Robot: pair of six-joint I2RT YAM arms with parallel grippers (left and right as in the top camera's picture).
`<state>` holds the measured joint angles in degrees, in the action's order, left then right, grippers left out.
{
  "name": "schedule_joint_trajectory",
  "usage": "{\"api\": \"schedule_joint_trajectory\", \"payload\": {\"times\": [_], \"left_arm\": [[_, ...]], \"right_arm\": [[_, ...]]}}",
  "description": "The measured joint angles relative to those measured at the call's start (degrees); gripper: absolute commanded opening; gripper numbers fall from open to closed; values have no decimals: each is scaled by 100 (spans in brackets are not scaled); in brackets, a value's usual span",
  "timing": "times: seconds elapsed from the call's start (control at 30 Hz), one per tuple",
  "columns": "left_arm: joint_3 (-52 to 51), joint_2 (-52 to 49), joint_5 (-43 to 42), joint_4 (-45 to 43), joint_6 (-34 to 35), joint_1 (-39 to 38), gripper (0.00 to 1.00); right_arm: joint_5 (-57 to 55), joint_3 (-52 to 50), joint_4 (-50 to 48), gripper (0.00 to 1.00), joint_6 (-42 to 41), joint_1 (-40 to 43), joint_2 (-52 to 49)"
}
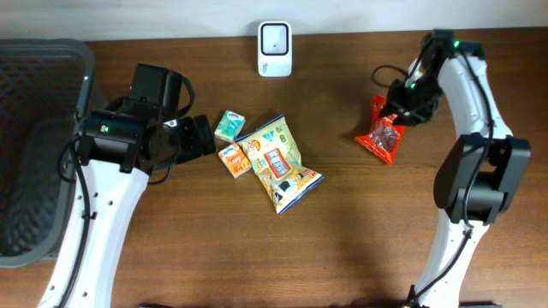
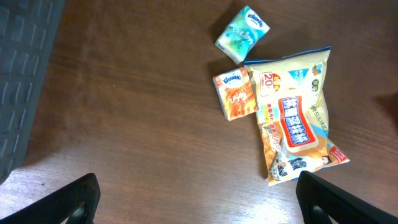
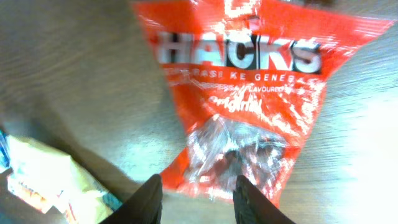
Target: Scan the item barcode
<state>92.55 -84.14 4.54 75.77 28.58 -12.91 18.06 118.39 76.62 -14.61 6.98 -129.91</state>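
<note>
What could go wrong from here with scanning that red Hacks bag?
The jaws of the right gripper stand apart at the end of the red Hacks bag; a pinch there may slip. No barcode shows on its visible face, so a scan at the white scanner may miss. The orange pack touches the yellow snack bag, so the open left gripper might drag both.

- Two robot arms: one left arm (image 1: 96, 212) and one right arm (image 1: 473, 85).
- Two claws, one on each arm: the left claw (image 1: 201, 135) and the right claw (image 1: 402, 107).
- One white scanner (image 1: 275, 48).
- One red Hacks bag (image 1: 382, 137).
- One yellow snack bag (image 1: 278, 164).
- Two small tissue packs: one teal pack (image 1: 229, 126) and one orange pack (image 1: 233, 160).
- Four packaged items in all.
- One dark mesh basket (image 1: 30, 103).
- One wooden surface (image 1: 360, 231).
</note>
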Motion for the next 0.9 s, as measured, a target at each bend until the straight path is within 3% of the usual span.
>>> {"api": "schedule_joint_trajectory", "payload": {"times": [0.03,0.17,0.4,0.7,0.9], "left_arm": [[0,0,0,-4,0,0,99],[0,0,0,0,0,0,99],[0,0,0,0,0,0,99],[0,0,0,-2,0,0,99],[0,0,0,0,0,0,99]], "right_arm": [[-39,144,118,63,59,-7,15],[-249,586,562,64,514,-164,125],[-1480,293,647,64,706,-1128,149],[-4159,-1255,-214,69,-726,-2009,142],[-4413,-1534,-861,76,-492,-2181,138]]}}
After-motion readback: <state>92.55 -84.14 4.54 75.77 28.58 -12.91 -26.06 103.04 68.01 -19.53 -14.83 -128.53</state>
